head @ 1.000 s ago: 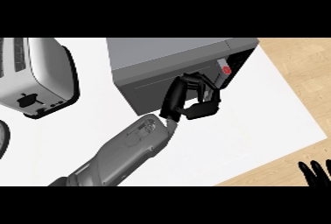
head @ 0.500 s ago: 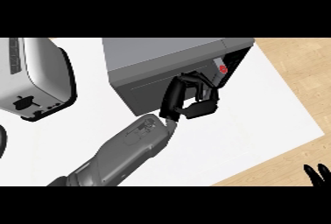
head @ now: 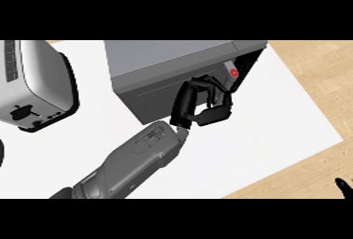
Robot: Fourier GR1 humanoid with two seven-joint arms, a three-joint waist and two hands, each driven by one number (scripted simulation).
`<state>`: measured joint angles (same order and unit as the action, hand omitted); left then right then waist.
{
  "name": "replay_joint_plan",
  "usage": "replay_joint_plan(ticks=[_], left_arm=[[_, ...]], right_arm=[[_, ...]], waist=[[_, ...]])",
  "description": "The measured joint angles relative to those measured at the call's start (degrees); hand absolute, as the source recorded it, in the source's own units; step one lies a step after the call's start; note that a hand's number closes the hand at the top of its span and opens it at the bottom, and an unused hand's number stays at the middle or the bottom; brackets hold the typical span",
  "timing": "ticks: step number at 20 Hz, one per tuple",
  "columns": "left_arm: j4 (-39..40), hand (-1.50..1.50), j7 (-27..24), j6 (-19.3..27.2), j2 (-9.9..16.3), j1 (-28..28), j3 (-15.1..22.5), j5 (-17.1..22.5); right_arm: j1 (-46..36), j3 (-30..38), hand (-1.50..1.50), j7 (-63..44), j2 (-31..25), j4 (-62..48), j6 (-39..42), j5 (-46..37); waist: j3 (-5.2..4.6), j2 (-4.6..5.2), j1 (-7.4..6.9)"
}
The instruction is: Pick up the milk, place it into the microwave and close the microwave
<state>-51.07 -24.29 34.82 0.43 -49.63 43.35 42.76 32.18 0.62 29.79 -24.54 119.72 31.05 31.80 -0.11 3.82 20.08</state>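
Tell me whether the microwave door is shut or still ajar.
Shut: the grey box-shaped microwave shows no gap at its right edge, and the robot's black left hand is against the door.

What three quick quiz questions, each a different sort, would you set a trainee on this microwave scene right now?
1. True or false: the left hand is at the front of the microwave.
2. Multiple choice: the appliance at the left edge of the white counter is a (A) kettle, (B) toaster, (C) blender.
3. Fill in: the red button sits on the microwave's ____ end as seen in the head view.

Key: 1 true; 2 B; 3 right. The milk cannot be seen from here, and only the fingertips of the right hand show at the lower right corner.
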Motion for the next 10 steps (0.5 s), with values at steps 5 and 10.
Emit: replay_joint_plan(ticks=[5,10], left_arm=[[0.5,1.5,-1.2,0.2,-0.1,-0.3,0.3,1.0],[0.9,1.5,-2.1,0.7,-0.1,-0.6,0.5,2.1]], right_arm=[[1.0,-0.3,-1.5,-0.6,-0.4,0.7,0.7,2.2],[1.8,-0.1,-1.5,-1.3,-1.2,1.3,1.3,3.9]], waist=[[0.09,0.11,0.23],[0.12,0.19,0.48]])
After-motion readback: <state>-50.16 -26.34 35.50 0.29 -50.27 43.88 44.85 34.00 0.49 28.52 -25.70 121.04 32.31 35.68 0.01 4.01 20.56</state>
